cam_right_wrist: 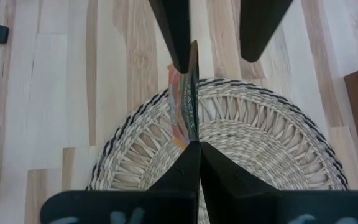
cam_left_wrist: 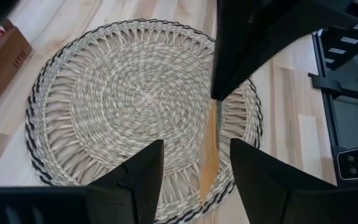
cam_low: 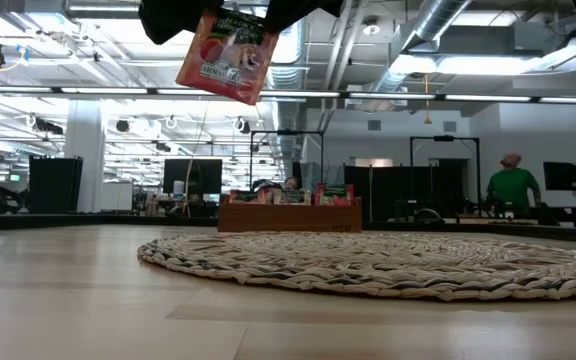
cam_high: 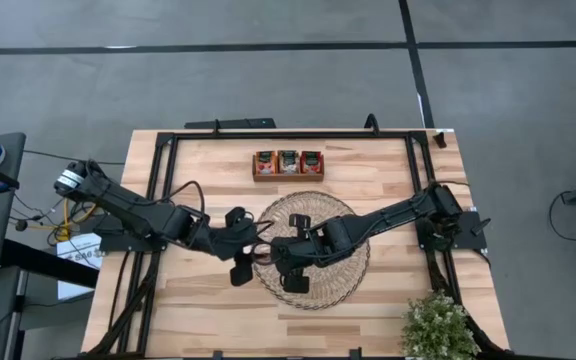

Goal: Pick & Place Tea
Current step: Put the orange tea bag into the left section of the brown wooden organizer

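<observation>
Pinching flat glossy red tea packet (cam_low: 224, 53): right claw (cam_right_wrist: 193, 142) | left claw (cam_left_wrist: 194, 163) released | round woven mat (cam_high: 343, 215) below

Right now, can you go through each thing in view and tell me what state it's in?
Tea packet: lifted above the mat, pinched edge-on by the right gripper.
Right gripper: shut on the tea packet.
Left gripper: open, beside the packet, not holding it.
Woven mat: flat on the table, nothing lying on it.
Wooden tray: holds packets, standing upright.
</observation>
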`<state>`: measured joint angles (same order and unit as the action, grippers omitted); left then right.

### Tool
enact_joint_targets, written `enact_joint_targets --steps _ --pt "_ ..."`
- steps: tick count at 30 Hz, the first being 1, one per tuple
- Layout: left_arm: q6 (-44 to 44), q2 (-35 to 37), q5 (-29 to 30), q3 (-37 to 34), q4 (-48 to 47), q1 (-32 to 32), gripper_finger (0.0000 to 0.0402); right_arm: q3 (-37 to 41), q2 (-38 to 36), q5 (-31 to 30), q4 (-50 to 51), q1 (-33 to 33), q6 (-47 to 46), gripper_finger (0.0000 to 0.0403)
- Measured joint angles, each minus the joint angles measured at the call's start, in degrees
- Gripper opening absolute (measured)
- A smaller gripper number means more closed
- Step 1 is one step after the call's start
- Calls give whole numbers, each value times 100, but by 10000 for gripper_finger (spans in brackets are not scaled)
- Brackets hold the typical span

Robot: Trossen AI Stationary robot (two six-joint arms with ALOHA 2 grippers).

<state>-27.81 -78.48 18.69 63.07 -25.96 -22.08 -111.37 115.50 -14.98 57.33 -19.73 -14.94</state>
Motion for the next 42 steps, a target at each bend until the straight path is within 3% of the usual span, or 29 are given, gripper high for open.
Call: enact_joint_targets --steps 8,15,20,27,42 --pt "17 -28 -246 -4 -15 72 173 0 0 -5 -1 38 -2 0" --pt "20 -28 -242 -4 -11 74 138 0 0 -11 -1 75 -2 0" --pt "43 -28 -255 -4 -11 76 99 0 0 -11 -1 74 -2 0" --pt "174 -28 -297 -4 -11 76 7 0 0 -9 -1 74 -2 0" --pt "204 -28 -364 -4 -11 76 0 0 0 9 -5 74 -2 0"
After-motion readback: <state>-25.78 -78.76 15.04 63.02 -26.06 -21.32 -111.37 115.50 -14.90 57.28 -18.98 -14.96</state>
